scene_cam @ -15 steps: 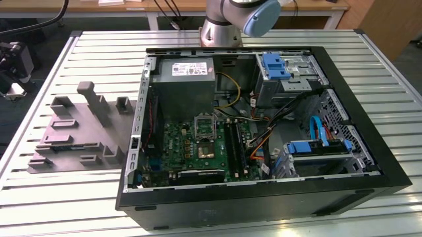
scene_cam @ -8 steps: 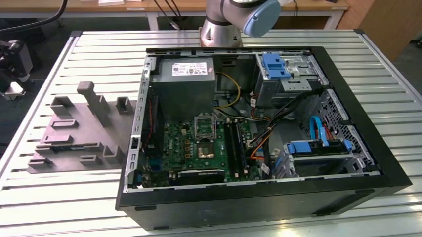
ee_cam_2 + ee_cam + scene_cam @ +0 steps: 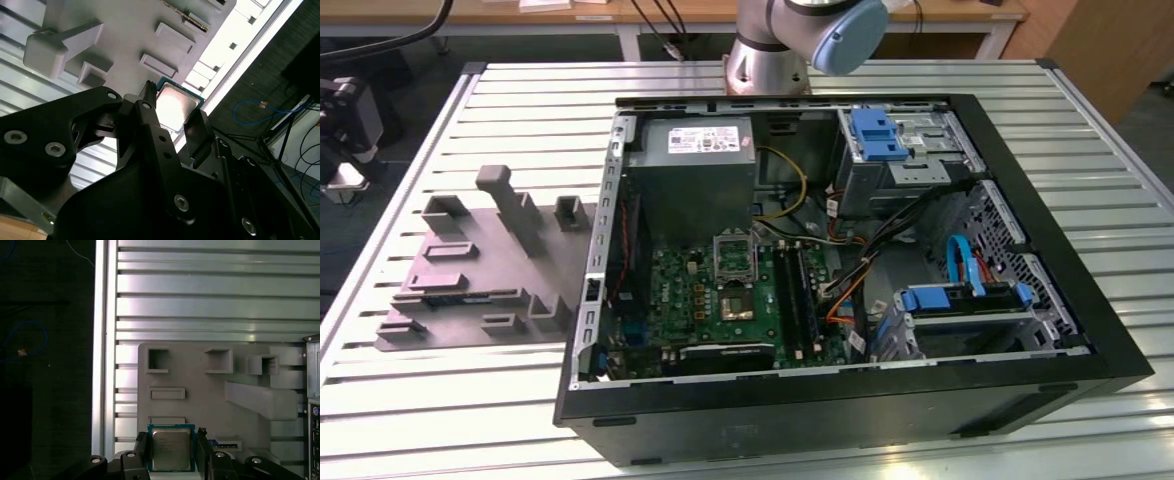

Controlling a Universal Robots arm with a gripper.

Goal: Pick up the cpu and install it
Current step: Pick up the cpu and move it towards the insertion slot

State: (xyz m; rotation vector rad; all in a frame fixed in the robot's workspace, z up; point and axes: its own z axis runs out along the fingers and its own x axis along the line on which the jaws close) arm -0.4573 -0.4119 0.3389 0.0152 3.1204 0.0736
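A slatted aluminium table (image 3: 480,400) carries everything, with dark floor beyond its edge. The biggest thing on it is the open black computer case (image 3: 854,420), lying on its side with its board, cables and drive bays exposed. The arm (image 3: 787,40) rises from the table just behind the case. Just beside the case, on the exterior view's left, lies the grey moulded tray (image 3: 467,320), covered in small pockets and raised blocks.

Both wrist views look down on that tray from well above it, outside the case. There the gripper (image 3: 172,436) is closed to a narrow gap, its black fingers (image 3: 142,447) pressed to two opposite edges of the cpu (image 3: 171,452). The chip is held flat, silvery top towards the first wrist view's camera, clear of the tray surface.

The picking up looks done and the carry is the step in hand. The socket (image 3: 735,300) sits inside the case amid the green board, well apart from the tray. Seating the chip there would, I judge, call for keeping it level and square to the socket frame and lowering it gently without dragging, since the contacts beneath are delicate.
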